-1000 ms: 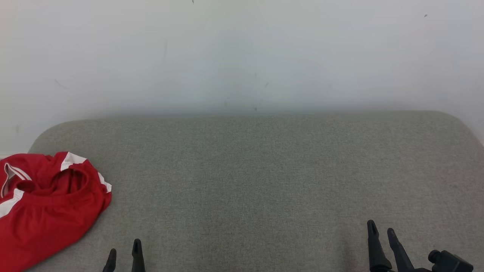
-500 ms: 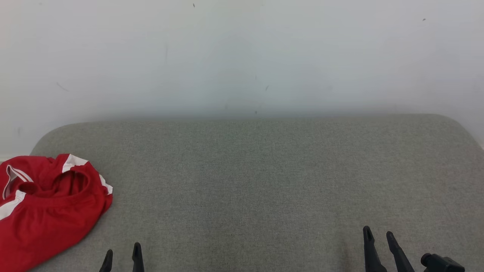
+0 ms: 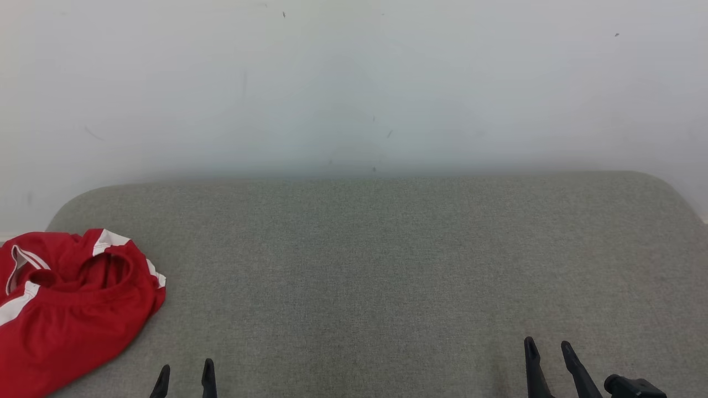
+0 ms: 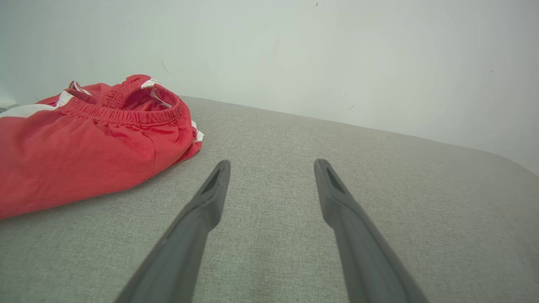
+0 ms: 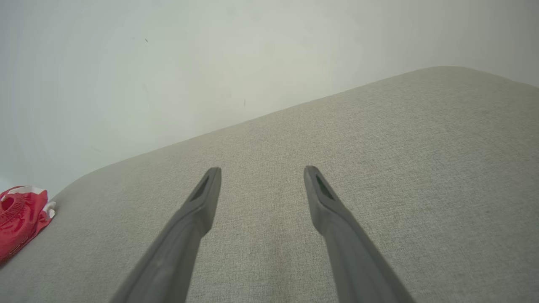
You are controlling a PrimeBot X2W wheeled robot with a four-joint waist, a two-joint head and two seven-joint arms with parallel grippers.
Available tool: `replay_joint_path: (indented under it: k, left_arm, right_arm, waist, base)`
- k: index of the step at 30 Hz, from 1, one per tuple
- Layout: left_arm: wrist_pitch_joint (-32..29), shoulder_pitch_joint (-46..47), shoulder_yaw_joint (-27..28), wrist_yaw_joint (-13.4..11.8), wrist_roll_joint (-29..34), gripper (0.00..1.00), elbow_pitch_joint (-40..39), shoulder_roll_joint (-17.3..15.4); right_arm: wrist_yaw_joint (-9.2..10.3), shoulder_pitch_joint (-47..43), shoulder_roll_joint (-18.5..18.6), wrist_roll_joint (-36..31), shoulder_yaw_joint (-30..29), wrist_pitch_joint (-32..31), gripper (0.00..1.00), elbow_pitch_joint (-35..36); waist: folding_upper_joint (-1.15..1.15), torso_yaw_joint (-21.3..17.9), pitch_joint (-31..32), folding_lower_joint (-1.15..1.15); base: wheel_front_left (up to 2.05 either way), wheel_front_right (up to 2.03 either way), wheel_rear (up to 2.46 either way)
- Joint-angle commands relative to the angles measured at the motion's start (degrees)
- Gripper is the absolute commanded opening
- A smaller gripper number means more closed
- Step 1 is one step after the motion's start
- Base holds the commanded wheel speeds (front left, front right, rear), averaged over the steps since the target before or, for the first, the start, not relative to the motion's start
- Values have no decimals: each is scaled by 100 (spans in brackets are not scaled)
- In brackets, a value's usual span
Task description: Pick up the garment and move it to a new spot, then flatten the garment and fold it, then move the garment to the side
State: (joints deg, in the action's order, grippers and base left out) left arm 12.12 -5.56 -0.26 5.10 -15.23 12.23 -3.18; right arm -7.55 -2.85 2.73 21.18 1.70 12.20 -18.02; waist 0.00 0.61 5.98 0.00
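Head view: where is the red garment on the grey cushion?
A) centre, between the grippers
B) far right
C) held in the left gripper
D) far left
D: the red garment lies bunched at the far left of the cushion, apart from the open left gripper.

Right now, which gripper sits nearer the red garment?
The left gripper: the garment lies just beside it, while the right gripper stands far across the grey surface.

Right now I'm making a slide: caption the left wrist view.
Open, empty left gripper points across the grey cushion; the crumpled red garment lies apart, at the view's left.
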Motion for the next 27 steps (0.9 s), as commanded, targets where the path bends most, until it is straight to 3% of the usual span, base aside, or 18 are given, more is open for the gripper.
replay_joint_path:
  k: [1, 27]
  left_arm:
    - [65, -54, -12, 21, 171, 100, -16, -20]
    - [312, -66, 7, 32, 800, 100, 144, 28]
  right_arm:
    - [10, -18, 22, -143, 17, 59, 100, 9]
    - [12, -124, 23, -1760, -263, 108, 100, -42]
  waist:
    - [0, -4, 13, 0]
    - [0, 6, 197, 0]
  base:
    - [0, 0, 0]
    - [0, 0, 0]
